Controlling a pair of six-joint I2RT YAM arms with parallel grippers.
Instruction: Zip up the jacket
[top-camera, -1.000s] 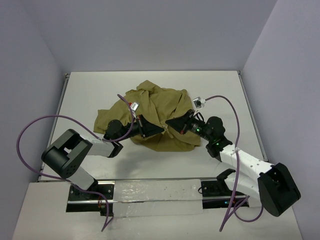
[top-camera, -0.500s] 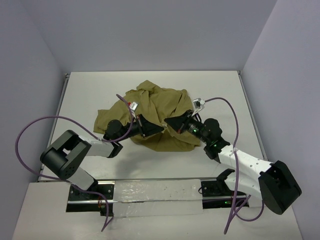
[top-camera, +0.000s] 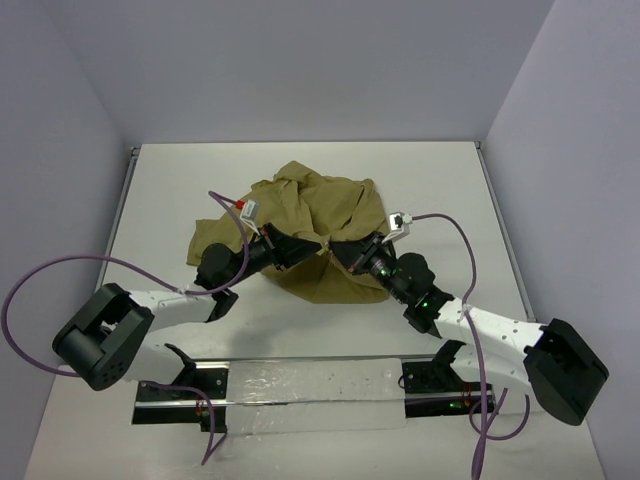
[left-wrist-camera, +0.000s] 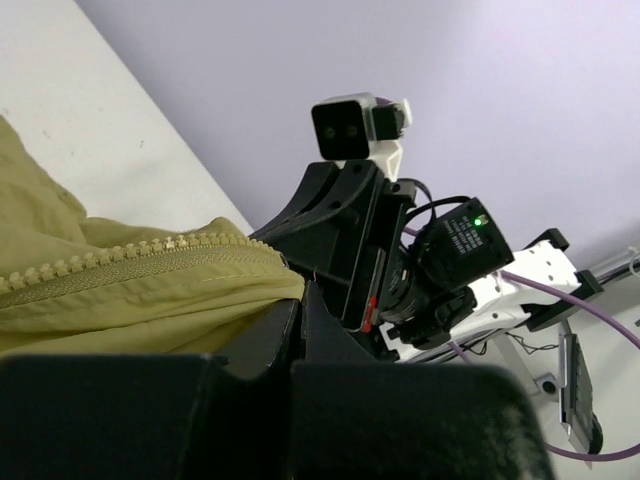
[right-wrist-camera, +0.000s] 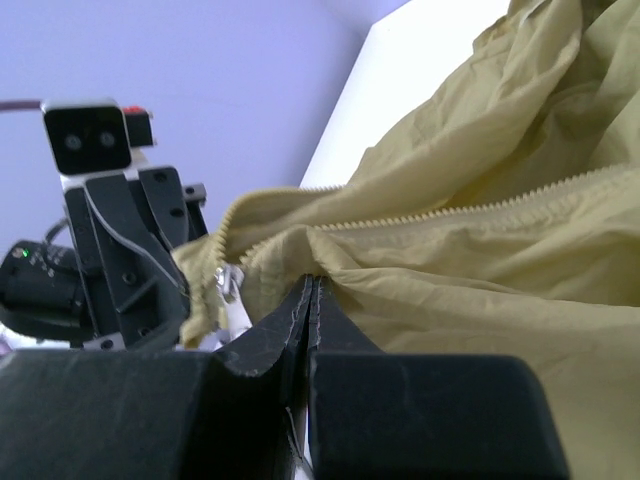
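**Left tool (top-camera: 300, 247) and right tool (top-camera: 345, 253) clamped, zip unclosed**

On the flat white desk (top-camera: 170, 190), the crumpled olive-tan thin-cloth jacket (top-camera: 320, 205) lies heaped, with a fold pinched tight in each. I judge zipping barely begun: its tan zipper teeth (right-wrist-camera: 450, 215) look unmated.

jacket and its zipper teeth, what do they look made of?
Jacket: thin woven cloth, matte olive-tan, maybe nylon or a cotton blend; it crumples into soft folds. Zipper teeth: chunky, the same tan, dull rather than shiny, so probably moulded plastic, not metal.
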